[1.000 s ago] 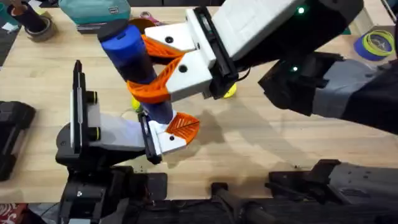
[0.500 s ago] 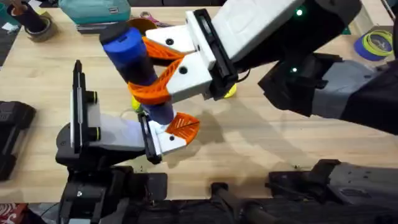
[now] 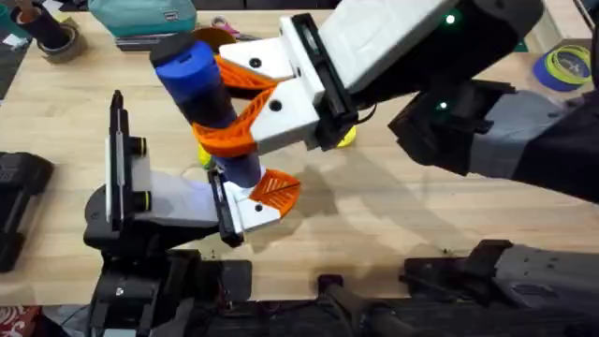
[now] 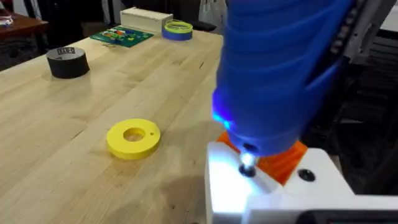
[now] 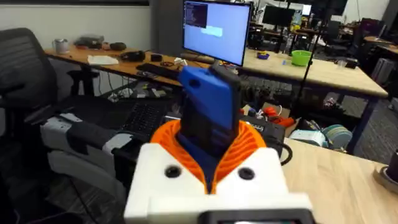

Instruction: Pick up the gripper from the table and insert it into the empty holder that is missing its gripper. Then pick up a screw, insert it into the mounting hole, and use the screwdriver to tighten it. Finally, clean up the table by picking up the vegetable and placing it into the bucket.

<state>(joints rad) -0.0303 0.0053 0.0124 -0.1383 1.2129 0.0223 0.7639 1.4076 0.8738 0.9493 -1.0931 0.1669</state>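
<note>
right fingers (image 3: 239,108): closed around the screwdriver (image 3: 201,89), upright, bit down on the holder (image 3: 251,208) | left fingers: one orange gripper (image 3: 276,189) on the holder, opening cannot be told | yellow disc (image 4: 133,137): flat on the worktop (image 4: 74,124) | black tape roll (image 4: 67,62): farther off

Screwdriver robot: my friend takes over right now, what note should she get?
Right gripper: fingers shut on the blue screwdriver, held upright.
Left gripper: lies low on the table, its white mount under the screwdriver's bit; whether its fingers are open or shut can't be told.
Done: the orange finger sits in the holder, and the bit is down at the mounting hole with the screwdriver's light on.
Left: finish tightening, put the screwdriver down, then put the vegetable in the bucket. Neither can be picked out for sure here; the yellow disc is not the vegetable.
</note>
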